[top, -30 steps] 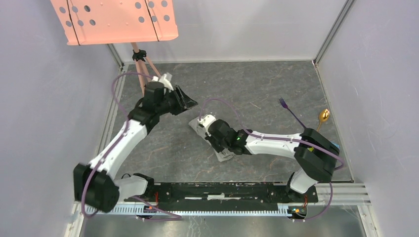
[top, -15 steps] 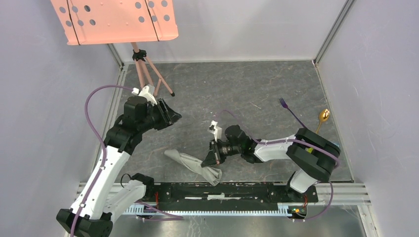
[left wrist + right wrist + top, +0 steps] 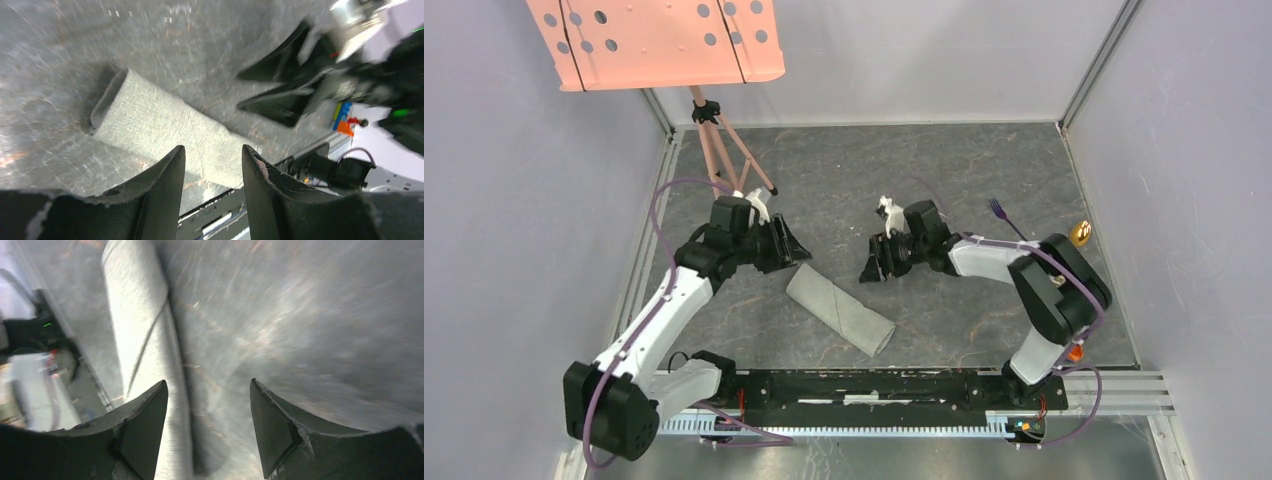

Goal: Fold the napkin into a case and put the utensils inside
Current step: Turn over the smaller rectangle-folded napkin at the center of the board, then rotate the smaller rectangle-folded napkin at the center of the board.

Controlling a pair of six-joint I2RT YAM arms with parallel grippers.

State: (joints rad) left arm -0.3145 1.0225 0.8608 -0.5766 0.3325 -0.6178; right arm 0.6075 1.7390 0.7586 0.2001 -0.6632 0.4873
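Note:
The napkin lies folded into a narrow grey case [image 3: 839,308], slanting across the middle of the table. In the left wrist view the case [image 3: 160,132] shows an open mouth at its upper-left end. My left gripper [image 3: 792,248] hovers just beyond the case's far left end, open and empty [image 3: 212,150]. To the right of the case, my right gripper [image 3: 874,264] also stands open, clear of it, with the case [image 3: 142,325] lying past its left finger. The purple fork [image 3: 999,210] and the gold-bowled spoon [image 3: 1080,233] lie at the right, partly hidden by the right arm.
A salmon-pink perforated panel [image 3: 654,40] on a tripod [image 3: 724,155] stands at the back left. Grey walls enclose the table on three sides. A black rail [image 3: 874,388] runs along the near edge. Coloured blocks [image 3: 342,117] show on the table near its near right corner.
The right gripper opened and let the napkin go; it now lies flat as a pouch. The right arm moved slightly toward the far side. The left gripper swung in toward the pouch's far end.

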